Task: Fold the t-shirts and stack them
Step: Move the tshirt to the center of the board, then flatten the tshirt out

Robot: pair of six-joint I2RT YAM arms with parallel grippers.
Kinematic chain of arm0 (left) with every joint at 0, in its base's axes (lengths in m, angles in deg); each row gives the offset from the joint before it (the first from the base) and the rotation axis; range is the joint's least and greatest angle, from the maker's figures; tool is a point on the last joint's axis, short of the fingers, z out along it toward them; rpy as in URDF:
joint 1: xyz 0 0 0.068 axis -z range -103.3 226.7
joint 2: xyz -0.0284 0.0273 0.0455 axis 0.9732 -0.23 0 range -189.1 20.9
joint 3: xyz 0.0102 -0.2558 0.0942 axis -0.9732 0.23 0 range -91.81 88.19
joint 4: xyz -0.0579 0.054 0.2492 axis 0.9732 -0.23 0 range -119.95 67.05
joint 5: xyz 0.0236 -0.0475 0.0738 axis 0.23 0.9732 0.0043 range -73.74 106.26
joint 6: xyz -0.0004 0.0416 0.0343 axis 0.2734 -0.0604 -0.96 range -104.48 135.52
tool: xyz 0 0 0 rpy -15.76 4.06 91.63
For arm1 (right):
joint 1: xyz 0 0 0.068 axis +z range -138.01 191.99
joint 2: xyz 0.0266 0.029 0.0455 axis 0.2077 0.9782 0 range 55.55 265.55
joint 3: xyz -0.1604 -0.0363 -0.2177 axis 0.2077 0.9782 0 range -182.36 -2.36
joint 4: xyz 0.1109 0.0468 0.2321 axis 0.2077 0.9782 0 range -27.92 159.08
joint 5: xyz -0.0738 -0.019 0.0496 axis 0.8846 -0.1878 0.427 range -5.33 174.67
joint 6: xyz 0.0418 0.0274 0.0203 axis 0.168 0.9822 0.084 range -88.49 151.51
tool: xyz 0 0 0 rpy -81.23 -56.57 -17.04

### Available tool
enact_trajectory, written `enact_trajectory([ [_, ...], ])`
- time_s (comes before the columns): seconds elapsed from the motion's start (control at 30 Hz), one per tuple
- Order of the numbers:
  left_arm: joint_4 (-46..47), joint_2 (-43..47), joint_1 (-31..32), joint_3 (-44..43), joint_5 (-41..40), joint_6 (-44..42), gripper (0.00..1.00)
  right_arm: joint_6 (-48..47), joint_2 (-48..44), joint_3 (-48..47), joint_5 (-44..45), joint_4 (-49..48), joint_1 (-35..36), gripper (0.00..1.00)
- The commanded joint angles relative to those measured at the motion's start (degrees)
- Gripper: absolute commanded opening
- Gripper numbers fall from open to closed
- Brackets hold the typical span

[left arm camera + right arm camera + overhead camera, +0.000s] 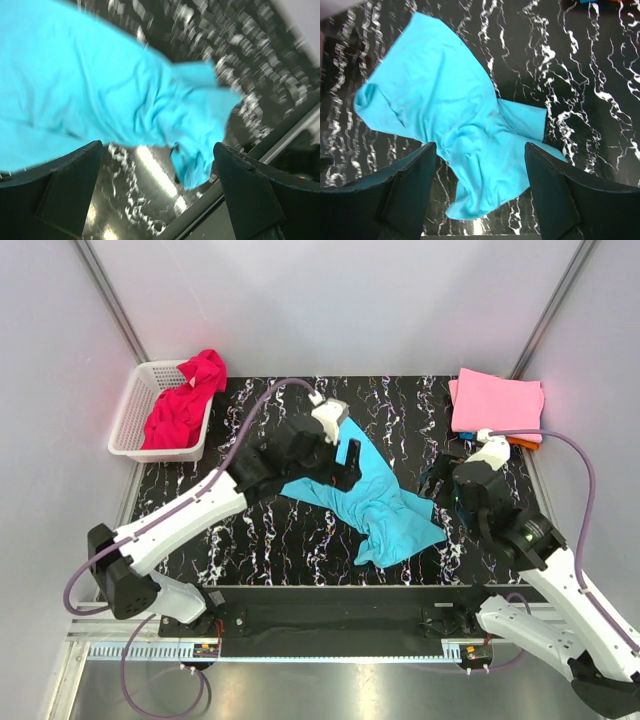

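Observation:
A turquoise t-shirt (372,502) lies crumpled and partly spread on the black marbled table (250,530), seen also in the left wrist view (100,85) and the right wrist view (450,110). My left gripper (345,468) hangs over its far left corner, open, with the shirt showing below between the fingers (75,185). My right gripper (440,480) hovers at the shirt's right side, open and holding nothing (480,185). A folded light pink t-shirt (497,403) tops a stack at the back right, with orange and blue edges (525,442) under it. A magenta-red t-shirt (185,400) fills the basket.
The white lattice basket (130,420) stands at the back left, off the table's edge. Grey walls close in the left, back and right. The metal rail (330,640) carrying the arm bases runs along the near edge.

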Motion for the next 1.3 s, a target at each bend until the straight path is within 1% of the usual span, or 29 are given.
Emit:
enact_trajectory([
  [0.0,2.5,0.1,0.2,2.9,-5.0,3.0,0.99,0.5,1.5,-0.4,-0.2,1.5,-0.1,0.79],
  [0.07,2.3,-0.4,0.2,4.4,-7.9,3.9,0.99,2.3,1.9,0.7,-0.2,1.9,-0.1,0.8],
  [0.1,1.9,-0.8,0.1,4.7,-11.4,5.5,0.99,3.4,2.0,2.7,0.6,2.1,-0.1,0.83],
  [0.13,1.7,-1.0,0.1,4.9,-12.8,6.2,0.99,7.0,1.7,4.1,1.3,2.2,-0.1,0.84],
  [0.17,1.2,-1.6,0.1,5.0,-15.1,7.5,0.99,8.9,1.7,6.7,2.2,2.0,-0.2,0.84],
  [0.23,0.7,-2.1,0.1,5.0,-17.2,9.5,0.99,12.3,2.1,9.0,2.6,2.0,-0.3,0.84],
  [0.27,0.6,-2.1,0.1,5.1,-17.6,10.0,0.99,15.3,2.5,10.1,3.1,2.0,-0.6,0.84],
  [0.4,-0.6,-1.4,0.0,5.8,-19.8,14.4,0.99,20.7,3.1,15.6,2.9,3.3,-1.6,0.82],
  [0.47,-1.1,0.1,-0.7,7.3,-19.6,15.6,0.99,24.7,0.3,18.2,2.5,4.3,-2.0,0.81],
  [0.5,-1.1,0.6,-1.0,8.0,-19.5,16.7,0.99,26.0,-1.3,21.1,2.2,4.7,-2.6,0.8],
  [0.53,-1.0,1.2,-1.5,9.5,-19.3,17.0,0.99,27.3,-4.3,22.7,1.7,4.8,-3.0,0.79],
  [0.63,-0.9,3.2,-2.5,11.5,-18.9,17.6,0.99,31.6,-6.5,27.0,0.1,4.8,-5.7,0.78],
  [0.7,-0.6,4.3,-3.0,12.4,-18.6,17.3,0.99,32.5,-5.5,27.9,-0.9,4.6,-6.8,0.78],
  [0.77,-0.5,5.2,-3.5,13.4,-18.5,17.5,0.99,33.6,-2.3,27.8,-1.1,3.6,-7.4,0.78],
  [0.83,-0.3,6.6,-3.7,14.3,-18.0,17.5,0.99,33.5,0.5,27.7,-2.2,1.9,-8.0,0.79],
  [0.87,-0.3,7.1,-3.9,14.6,-18.1,17.4,0.99,33.4,1.3,28.0,-3.4,-0.6,-8.4,0.79],
  [0.93,-0.3,8.9,-4.1,15.7,-18.0,17.6,0.99,33.4,3.0,28.3,-4.4,-2.3,-9.5,0.78],
  [1.03,-0.1,11.4,-4.2,17.6,-17.4,18.0,0.99,30.9,5.1,29.7,-8.4,-6.0,-14.9,0.77],
  [1.07,0.0,11.8,-4.3,17.9,-17.3,18.1,0.99,30.4,5.3,30.3,-11.0,-8.0,-16.4,0.76],
  [1.1,-0.1,12.4,-4.3,18.3,-17.2,18.1,0.99,29.9,5.7,31.5,-12.1,-8.9,-19.5,0.75],
  [1.2,-0.1,14.3,-4.3,19.4,-17.0,17.9,0.99,28.3,6.7,33.6,-16.1,-11.9,-23.7,0.71],
  [1.27,0.1,15.4,-4.6,19.8,-17.2,17.8,0.99,27.9,7.9,34.3,-17.8,-13.2,-24.5,0.66],
])
